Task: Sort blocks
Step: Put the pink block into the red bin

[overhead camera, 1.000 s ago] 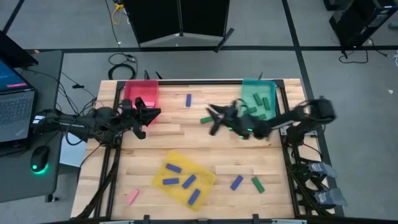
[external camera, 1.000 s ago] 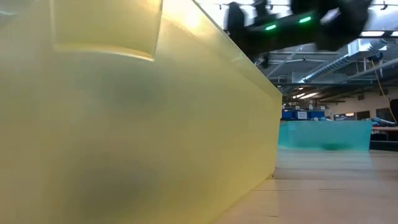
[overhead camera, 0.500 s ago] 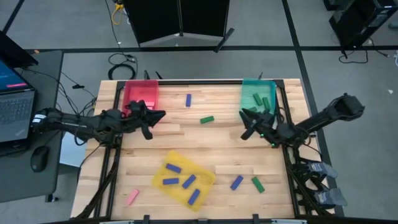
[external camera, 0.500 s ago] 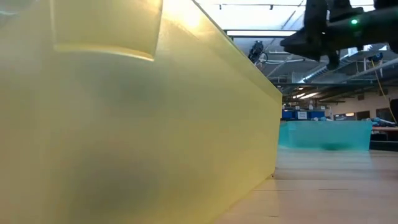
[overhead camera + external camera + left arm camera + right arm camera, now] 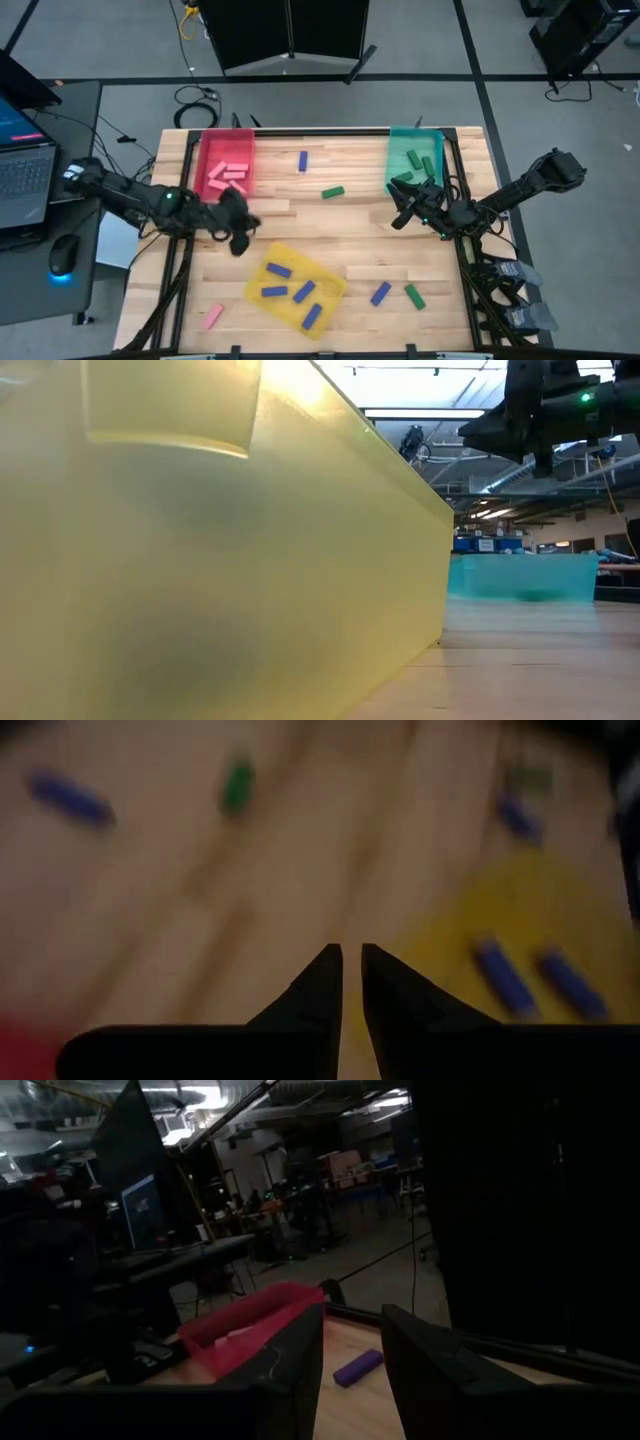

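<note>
1. The left claw (image 5: 238, 222) hovered left of centre in the high view, over bare bench (image 5: 330, 225) just above the yellow tray's upper-left corner; in its wrist view the fingers (image 5: 322, 982) stood nearly together with only a thin slit between them, and nothing was held
2. The right claw (image 5: 402, 205) hung right of centre in the high view, just below the teal tray (image 5: 414, 135); its fingers (image 5: 300, 1355) stood a little apart with an empty gap between them
3. The red tray (image 5: 226, 143) sat at the upper left of the bench with pink blocks (image 5: 228, 171) lying inside it
4. The teal tray at the upper right held several green blocks (image 5: 412, 158)
5. The yellow tray (image 5: 330, 292) lay tilted at lower centre, holding four blue blocks (image 5: 289, 288)
6. Loose on the bench: a blue block (image 5: 302, 160) at upper centre between the red and teal trays, a green block (image 5: 332, 192) just below and right of it, a blue block (image 5: 380, 293) and a green block (image 5: 414, 296) side by side at the lower right, and a pink block (image 5: 212, 317) at the lower left
7. In the low view the yellow tray's wall (image 5: 220, 560) filled most of the frame, the teal tray showed far off at the right, and a dark arm (image 5: 550, 410) hung at the upper right
</note>
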Controlling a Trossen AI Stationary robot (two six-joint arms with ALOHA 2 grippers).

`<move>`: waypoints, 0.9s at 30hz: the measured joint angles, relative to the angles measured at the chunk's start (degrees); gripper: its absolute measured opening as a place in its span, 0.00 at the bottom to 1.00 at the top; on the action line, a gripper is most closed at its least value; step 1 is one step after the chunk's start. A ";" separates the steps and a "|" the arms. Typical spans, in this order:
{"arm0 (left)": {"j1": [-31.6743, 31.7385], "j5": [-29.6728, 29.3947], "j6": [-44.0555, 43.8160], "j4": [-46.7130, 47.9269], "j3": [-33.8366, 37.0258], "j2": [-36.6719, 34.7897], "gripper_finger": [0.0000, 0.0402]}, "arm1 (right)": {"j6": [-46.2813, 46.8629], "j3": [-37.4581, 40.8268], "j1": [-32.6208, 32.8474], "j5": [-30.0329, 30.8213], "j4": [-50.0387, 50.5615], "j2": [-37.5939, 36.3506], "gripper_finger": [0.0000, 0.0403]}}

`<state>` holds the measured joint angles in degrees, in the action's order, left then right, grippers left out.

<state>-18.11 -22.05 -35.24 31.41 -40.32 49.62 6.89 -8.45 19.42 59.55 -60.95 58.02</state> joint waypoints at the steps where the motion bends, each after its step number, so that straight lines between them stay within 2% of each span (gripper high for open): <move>1: -1.77 1.64 -2.93 5.54 -2.70 1.60 0.12 | -0.01 0.00 0.00 0.00 0.00 0.00 0.29; 5: -9.87 8.28 -16.45 22.62 -11.74 7.85 0.13 | -0.31 0.00 -0.04 0.00 -0.04 0.03 0.29; 9: -19.07 14.89 -30.59 29.48 -15.77 13.23 0.20 | -0.47 0.00 -0.07 0.00 -0.05 0.04 0.29; 16: -32.99 20.86 -53.74 27.78 -15.62 24.44 0.43 | -1.35 0.00 -0.47 0.00 -0.09 0.04 0.29; 22: -37.54 23.41 -66.07 18.20 -15.62 32.79 0.60 | -1.52 0.00 -2.91 -0.02 -0.32 0.04 0.29; 27: -39.80 26.77 -74.74 14.74 -15.62 37.57 0.69 | -1.30 0.00 -4.21 -1.79 -0.75 0.07 0.29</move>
<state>-57.91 4.73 -109.98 46.15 -55.94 87.19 5.58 -8.45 15.21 57.75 -61.69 58.08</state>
